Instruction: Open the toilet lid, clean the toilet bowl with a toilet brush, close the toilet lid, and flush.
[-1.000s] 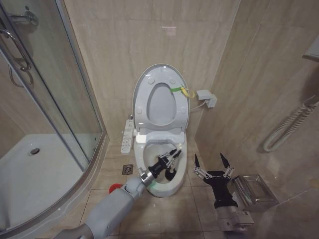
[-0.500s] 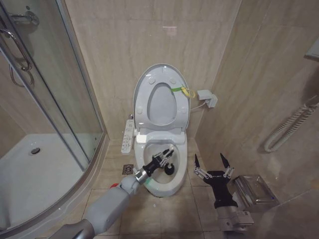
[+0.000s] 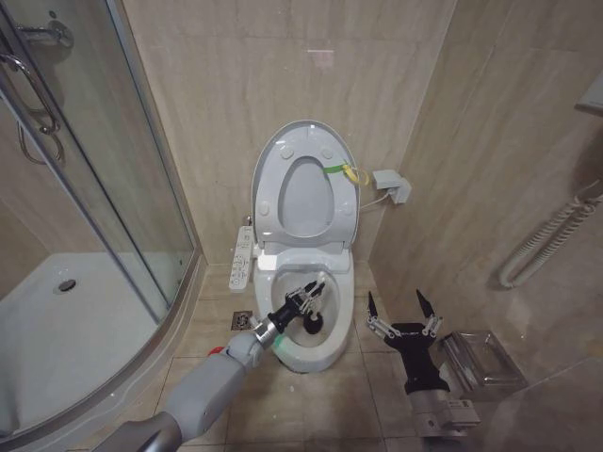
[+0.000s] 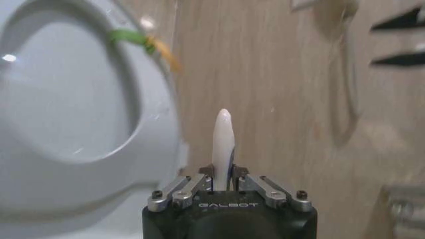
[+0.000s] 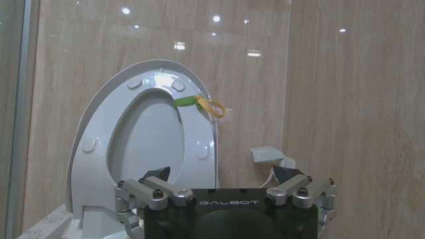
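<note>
Two claws carry the one legible word, "GALBOT", printed pale on each black wrist body. The left claw (image 3: 309, 299) reaches over the open toilet bowl (image 3: 303, 353), clenched on the toilet brush (image 4: 222, 144), whose pale handle rises straight out between its fingers (image 4: 207, 172) in the left wrist view; the dark bristle head hangs just beyond the claw, over the drain hole. Behind this claw the toilet lid (image 3: 303, 188) and seat ring stand raised together against the back wall, and a green-and-yellow loop tag (image 3: 350, 173) sticks out from their edge on the side toward the right claw. A bidet button panel (image 3: 242, 258) runs along the bowl's rim on the far side from the right claw; its markings are too small to read. The right claw (image 3: 399, 303) hovers beside the bowl over the tiled floor, released, its two dark fingertips (image 3: 423, 301) spread well apart and pointing at the wall. Open floor lies between this claw and the bowl's rim, while a metal fixture (image 3: 480, 358) sits just beside its wrist on the outer side, near the side wall. Past the left arm, the curved shower tray (image 3: 66, 330) and glass door (image 3: 94, 160) close off that side, with a floor drain (image 3: 241, 321) between tray and bowl.
</note>
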### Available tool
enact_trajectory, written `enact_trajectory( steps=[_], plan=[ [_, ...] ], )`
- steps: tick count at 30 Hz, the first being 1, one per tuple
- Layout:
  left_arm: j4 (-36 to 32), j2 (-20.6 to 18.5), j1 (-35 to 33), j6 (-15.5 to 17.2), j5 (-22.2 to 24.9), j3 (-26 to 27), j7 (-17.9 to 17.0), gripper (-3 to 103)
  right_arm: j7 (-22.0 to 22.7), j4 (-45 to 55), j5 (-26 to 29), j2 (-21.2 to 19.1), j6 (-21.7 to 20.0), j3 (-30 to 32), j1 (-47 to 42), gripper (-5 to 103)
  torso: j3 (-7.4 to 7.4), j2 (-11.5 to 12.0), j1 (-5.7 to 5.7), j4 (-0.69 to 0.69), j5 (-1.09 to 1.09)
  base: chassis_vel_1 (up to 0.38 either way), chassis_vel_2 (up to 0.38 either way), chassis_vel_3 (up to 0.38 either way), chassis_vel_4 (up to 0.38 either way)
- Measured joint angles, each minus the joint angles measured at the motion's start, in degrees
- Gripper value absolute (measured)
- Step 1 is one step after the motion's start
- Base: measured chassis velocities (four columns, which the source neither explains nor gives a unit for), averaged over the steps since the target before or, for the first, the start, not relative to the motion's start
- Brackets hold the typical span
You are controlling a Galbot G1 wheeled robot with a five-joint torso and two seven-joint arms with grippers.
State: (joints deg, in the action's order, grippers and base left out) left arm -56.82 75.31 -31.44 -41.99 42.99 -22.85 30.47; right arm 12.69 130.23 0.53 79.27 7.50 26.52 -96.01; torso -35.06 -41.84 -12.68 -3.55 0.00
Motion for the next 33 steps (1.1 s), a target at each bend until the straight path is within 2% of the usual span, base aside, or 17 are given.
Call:
enact_trajectory(
  steps=[2, 5, 9, 12, 15, 18, 21, 24, 26, 30, 33],
  plan=[
    [-4.23, -0.05, -1.0, 1.12, 0.34, -0.74, -1.21, 18, -0.01, 0.0, 0.0, 0.0, 0.0, 0.0, 0.0, 100, 0.0, 0.0, 0.0, -0.01, 0.0, 0.0, 0.0, 0.0, 0.0],
    [-5.19, 0.24, -1.45, 1.53, 0.25, -1.16, -1.44, 18, -0.01, 0.0, 0.0, 0.0, 0.0, 0.0, 0.0, 100, 0.0, 0.0, 0.01, 0.0, 0.0, 0.0, 0.0, 0.0, 0.0],
    [-0.26, 1.01, -0.63, 0.5, -0.52, -1.01, -0.82, 18, 0.0, 0.0, 0.0, 0.0, 0.0, 0.0, 0.0, 100, 0.0, 0.0, 0.01, 0.01, 0.0, 0.0, 0.0, 0.0, 0.0],
    [6.59, 1.23, 1.41, -0.51, -1.68, 0.2, -0.49, 18, -0.01, 0.0, 0.0, 0.0, 0.0, 0.0, 0.0, 100, 0.0, 0.0, 0.0, 0.02, 0.0, 0.0, 0.0, 0.0, 0.0],
    [7.44, 0.87, 1.99, -0.48, -2.12, 0.43, -0.64, 18, -0.01, 0.0, 0.0, 0.0, 0.0, 0.0, 0.0, 100, 0.0, 0.0, 0.0, 0.04, 0.01, 0.0, 0.0, 0.0, 0.0],
    [6.15, 0.61, 1.96, -0.23, -2.5, 0.61, -1.04, 18, -0.01, 0.0, 0.0, 0.0, 0.0, 0.0, 0.0, 100, -0.01, 0.0, 0.0, 0.04, 0.0, 0.0, 0.0, 0.0, 0.0],
    [-2.11, 0.37, 0.26, 1.22, -2.92, 0.8, -2.13, 18, -0.01, 0.0, 0.0, 0.0, 0.0, 0.0, 0.0, 100, 0.0, 0.0, 0.0, -0.01, 0.0, 0.0, 0.0, 0.0, 0.0],
    [-3.77, 0.5, -0.54, 1.7, -3.36, 0.33, -2.31, 18, 0.0, 0.0, 0.0, 0.0, 0.0, 0.0, 0.0, 100, 0.01, 0.0, 0.01, -0.01, 0.0, 0.0, 0.0, 0.0, 0.0],
    [-2.41, 0.85, -0.65, 1.58, -3.79, 0.26, -2.17, 18, -0.01, 0.0, 0.0, 0.0, 0.0, 0.0, 0.0, 100, 0.0, 0.0, 0.01, 0.01, 0.0, 0.0, 0.0, 0.0, 0.0],
    [5.78, 1.52, 0.49, -0.2, -4.85, 0.97, -1.42, 18, 0.0, 0.0, 0.0, 0.0, 0.0, 0.0, 0.0, 100, 0.0, 0.0, 0.0, 0.02, 0.0, 0.0, 0.0, 0.0, 0.0],
    [6.57, 1.11, 0.87, -0.31, -5.08, 1.26, -1.26, 18, -0.01, 0.0, 0.0, 0.0, 0.0, 0.0, 0.0, 100, 0.0, 0.0, 0.0, 0.04, 0.01, 0.0, 0.0, 0.0, 0.0]
  ],
)
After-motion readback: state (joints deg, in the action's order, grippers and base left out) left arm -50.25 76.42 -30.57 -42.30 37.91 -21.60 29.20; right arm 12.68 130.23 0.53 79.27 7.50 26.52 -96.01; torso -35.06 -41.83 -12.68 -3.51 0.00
